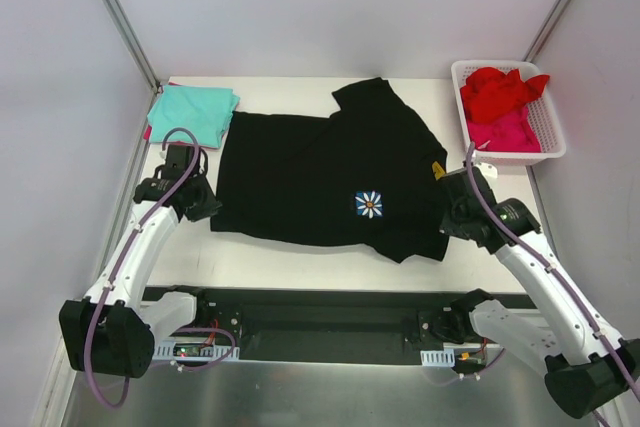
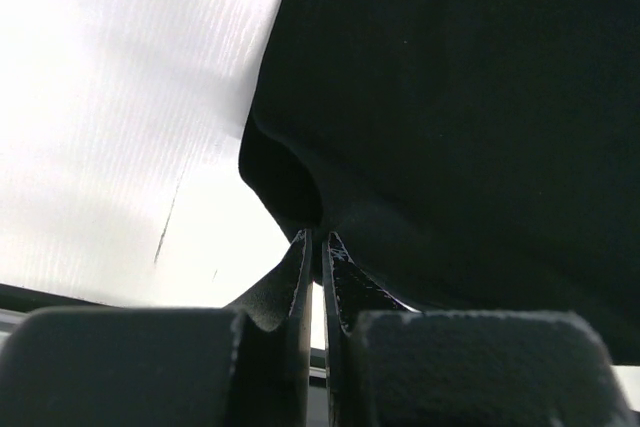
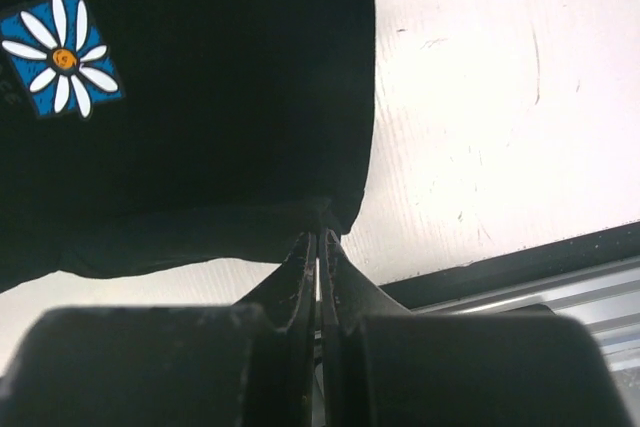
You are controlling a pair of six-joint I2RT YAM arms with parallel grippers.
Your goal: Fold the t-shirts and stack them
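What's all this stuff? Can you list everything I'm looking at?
black t-shirt: one, black with a white-and-blue flower print, spread flat mid-table
teal t-shirt: one, teal, folded, far left corner
red t-shirt: one, red, crumpled in the basket
pink t-shirt: one, pink, in the basket, nearer side
basket: one, white, slotted, far right corner
table: one, white
left gripper: one, black, shut on the black t-shirt's near left corner
right gripper: one, black, shut on its near right corner
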